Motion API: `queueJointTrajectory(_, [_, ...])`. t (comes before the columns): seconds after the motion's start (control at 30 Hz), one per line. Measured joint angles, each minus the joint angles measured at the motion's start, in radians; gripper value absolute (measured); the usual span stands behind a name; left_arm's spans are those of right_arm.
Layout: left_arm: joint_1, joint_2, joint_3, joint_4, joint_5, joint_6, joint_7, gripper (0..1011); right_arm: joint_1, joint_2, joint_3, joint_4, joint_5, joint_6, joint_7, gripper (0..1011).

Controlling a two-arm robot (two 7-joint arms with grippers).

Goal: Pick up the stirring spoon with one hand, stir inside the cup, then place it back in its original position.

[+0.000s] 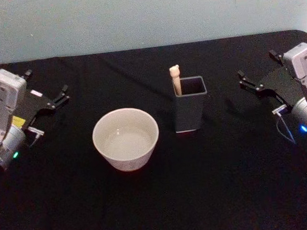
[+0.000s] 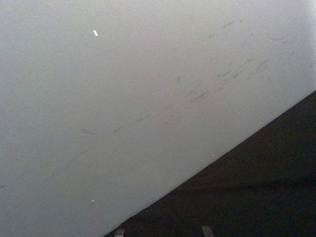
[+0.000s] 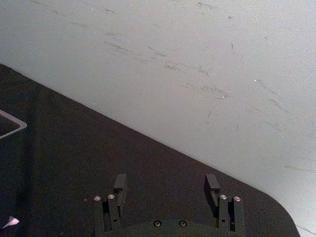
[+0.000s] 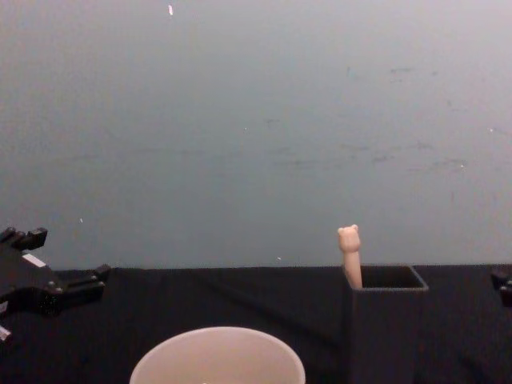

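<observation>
The stirring spoon (image 1: 175, 77) stands upright in a dark grey square holder (image 1: 190, 110) at the table's middle right, its bear-head knob (image 4: 349, 238) above the rim. The cream cup (image 1: 126, 139) sits to the holder's left, nearer the front; its rim (image 4: 218, 354) shows low in the chest view. My left gripper (image 1: 47, 84) hovers open at the far left (image 4: 62, 256), well away from the cup. At the far right, my right gripper (image 1: 258, 65) is open with nothing between its fingers (image 3: 166, 185), clear of the holder.
A black cloth covers the table (image 1: 217, 195). A pale wall (image 1: 136, 16) runs along its far edge. Bare cloth lies in front of the cup and holder and between each gripper and the objects.
</observation>
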Motion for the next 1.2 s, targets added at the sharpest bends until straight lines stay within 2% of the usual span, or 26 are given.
queueJointTrajectory(1.2, [0.000,0.000,0.000,0.000,0.000,0.000,0.000,1001,0.000,0.000,0.000,0.000,0.000,0.000,0.000,1002])
